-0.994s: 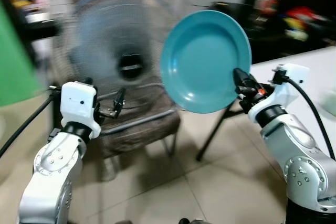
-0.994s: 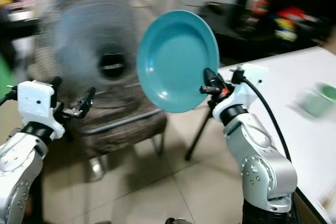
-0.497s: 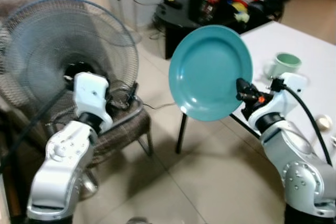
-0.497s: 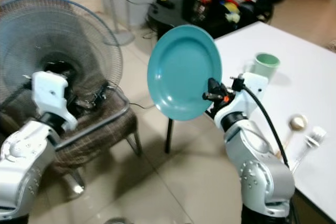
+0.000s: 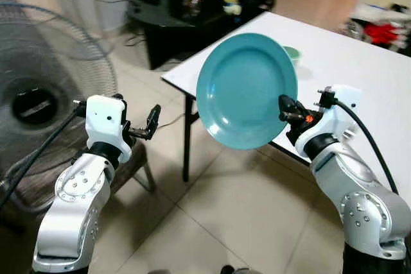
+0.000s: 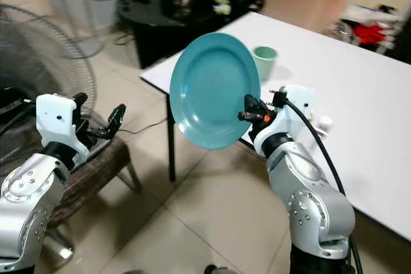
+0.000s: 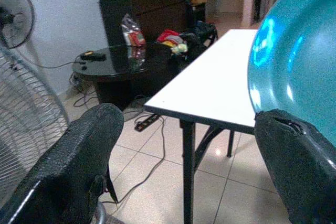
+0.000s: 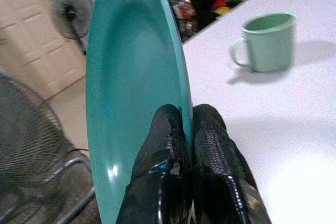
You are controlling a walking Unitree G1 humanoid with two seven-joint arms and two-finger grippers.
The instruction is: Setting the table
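Right gripper (image 8: pixel 181 129): your two black fingers are clamped on the rim of the teal plate (image 5: pixel 247 91), one finger on each face.
Teal plate: you hold it upright on edge in the air, its hollow face turned toward the head camera; it hangs in front of the near corner of the white table (image 5: pixel 359 62) and does not touch it.
Left gripper (image 5: pixel 153 122): your fingers are spread apart with nothing between them, raised at chest height, well apart from the plate on its left.
White table: it stands on dark legs over a tiled floor (image 5: pixel 212 222), to your right and ahead.
Green mug (image 6: pixel 264 61): it stands upright on the table, just behind the plate's upper edge.
Fan (image 5: pixel 38 88): a large standing fan, its grille behind your left arm.
Black low table (image 7: pixel 123 61): it sits beyond the white table, with clutter on top.
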